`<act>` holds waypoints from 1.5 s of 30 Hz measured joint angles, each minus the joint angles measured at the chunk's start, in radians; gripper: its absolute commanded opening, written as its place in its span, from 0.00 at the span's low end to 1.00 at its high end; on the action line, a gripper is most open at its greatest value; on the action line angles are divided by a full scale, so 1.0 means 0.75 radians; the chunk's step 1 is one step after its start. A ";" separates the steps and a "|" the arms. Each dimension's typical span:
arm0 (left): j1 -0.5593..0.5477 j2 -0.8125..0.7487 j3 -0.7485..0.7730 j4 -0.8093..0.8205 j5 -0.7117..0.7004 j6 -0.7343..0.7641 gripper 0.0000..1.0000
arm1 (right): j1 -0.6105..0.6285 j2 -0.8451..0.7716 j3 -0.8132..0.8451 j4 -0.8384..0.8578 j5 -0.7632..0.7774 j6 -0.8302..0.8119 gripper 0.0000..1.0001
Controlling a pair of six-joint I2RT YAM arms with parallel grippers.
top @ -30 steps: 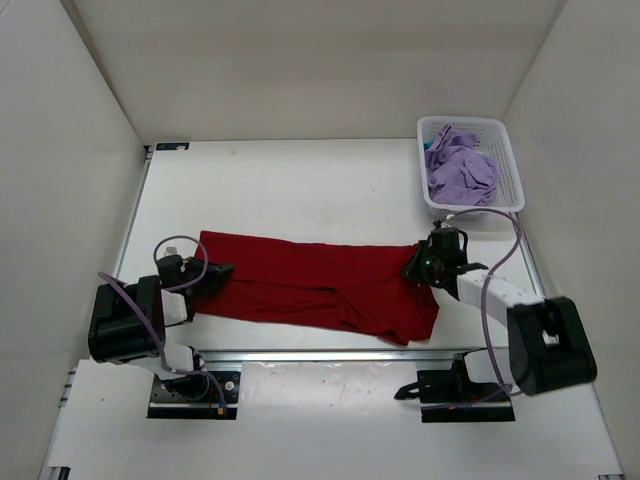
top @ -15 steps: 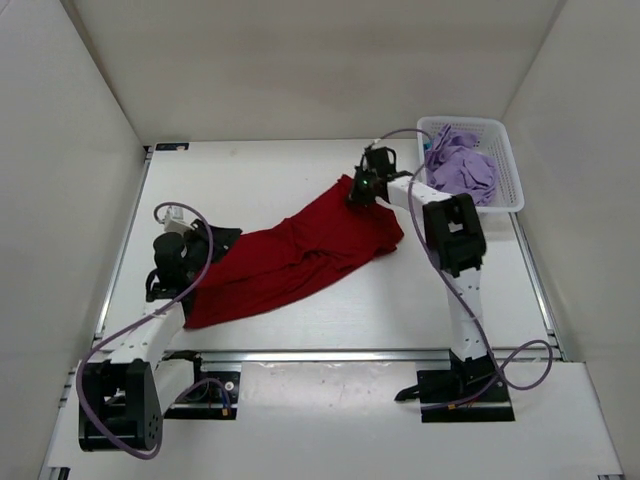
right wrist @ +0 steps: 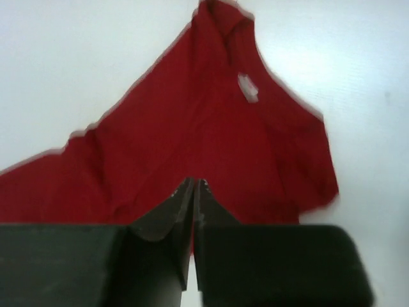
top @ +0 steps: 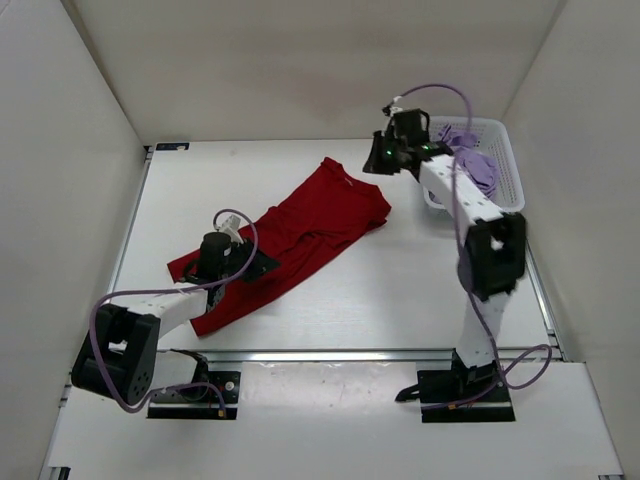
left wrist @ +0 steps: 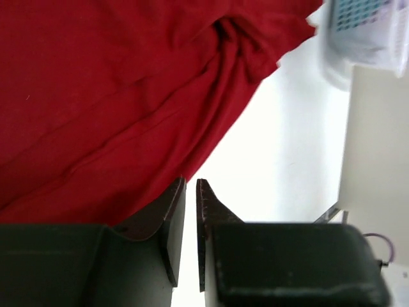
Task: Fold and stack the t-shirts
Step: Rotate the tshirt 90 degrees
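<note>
**A:** Where's the red shirt (top: 300, 225)?

**B:** Flat on the table (top: 250, 170), lying diag.: collar end far-right, hem end near-left. In the R wrist view a white label (right wrist: 246, 87) shows at the neck. In the L wrist view some cloth is bunched in folds near the shirt's edge.

**A:** L arm (top: 165, 300)?

**B:** Low. Forearm runs rightward from its base, close to the table. L gripper (left wrist: 190, 188) sits at the shirt's near edge, approx. mid-length. Fingers are pinched to a thin slit. White table shows thru the gap, and no cloth is seen between them.

**A:** R arm (top: 465, 195)?

**B:** Reaching far fwd, almost fully extended, wrist up at the back, just beside the basket (top: 510, 165). R gripper (right wrist: 193, 187) points down-left toward the collar end, above the cloth and apart from it. Fingers are pressed together w/ nothing in them.

**A:** Anything else?

**B:** The lavender shirt (top: 465, 170) is heaped in the basket at the far-right corner, well apart from the red one.
</note>
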 measured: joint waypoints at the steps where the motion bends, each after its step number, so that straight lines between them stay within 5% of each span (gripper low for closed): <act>1: -0.007 0.002 0.001 0.019 -0.001 -0.009 0.23 | -0.004 -0.152 -0.176 0.045 0.006 -0.003 0.00; 4: -0.024 -0.003 0.005 0.063 -0.011 -0.026 0.21 | 0.013 -0.583 -0.674 0.221 -0.004 0.019 0.00; 7: -0.084 -0.015 0.013 0.069 -0.016 -0.017 0.22 | 0.035 -0.735 -0.959 0.359 -0.012 0.037 0.00; 18: -0.156 -0.136 0.019 0.037 0.031 0.038 0.23 | 0.036 -0.459 -1.265 0.440 -0.004 0.057 0.00; 23: -0.155 -0.161 0.019 0.014 0.067 0.065 0.25 | 0.032 -0.239 -1.027 0.462 -0.046 0.072 0.00; 30: -0.113 -0.176 0.016 -0.039 0.100 0.079 0.27 | -0.027 0.293 -0.138 0.239 -0.076 0.043 0.00; 35: -0.121 -0.196 0.016 -0.039 0.100 0.071 0.27 | -0.068 0.261 0.074 0.071 -0.001 -0.021 0.08; 40: -0.102 -0.199 0.021 -0.055 0.123 0.079 0.28 | 0.009 -0.274 -0.571 0.229 0.023 0.001 0.24; 45: 0.082 -0.325 0.026 -0.153 0.132 0.125 0.29 | 0.310 -0.640 -1.160 0.491 -0.059 0.138 0.34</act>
